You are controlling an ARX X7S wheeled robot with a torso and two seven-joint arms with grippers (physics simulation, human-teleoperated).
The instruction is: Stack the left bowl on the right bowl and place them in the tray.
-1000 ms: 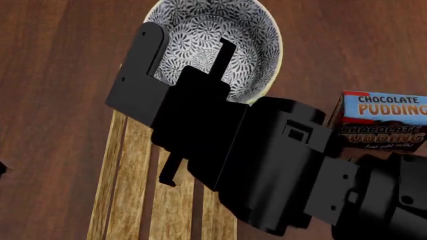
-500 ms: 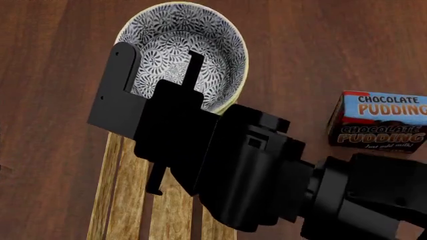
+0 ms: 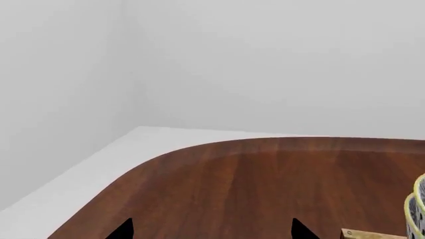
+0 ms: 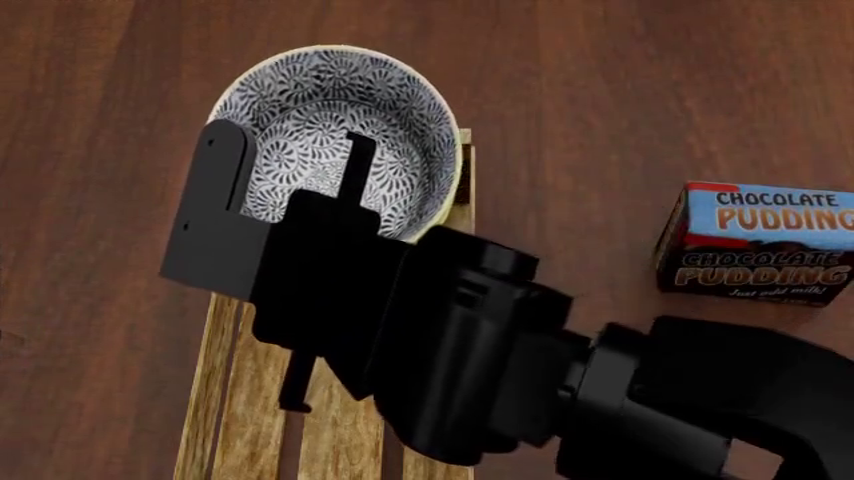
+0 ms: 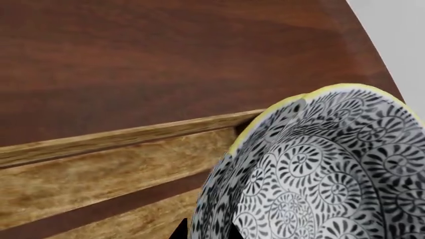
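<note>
**Head view first: bowl carried over the far end of the tray**

Head view shows the right gripper [image 4: 287, 205] holding a patterned bowl [image 4: 334, 110] by its near rim. One finger goes down inside the bowl and the wide black finger stays outside, so the jaws are closed on the wall of the bowl. The bowl is over the far end of the tray [image 4: 247, 400], and part of it reaches out past the tray's end, above the dark wooden table [image 4: 641, 90]. I think this rim grip is chosen because the bowl is too wide to take across. The chocolate pudding box [image 4: 761, 245] stands well apart on the right and plays no part.

Left wrist view looks over the table edge [image 3: 199, 149] toward a white wall. Two dark fingertips [image 3: 123, 231] stand apart with nothing between them, so the left gripper is open and empty. At the edge of the picture two yellow rims, one above the other, suggest the bowls are already stacked.

Right wrist view is very close: the bowl fills one side, and the tray's light slats [image 5: 99, 179] and side plank lie beneath it. I judge it must come further over the slats before release.
</note>
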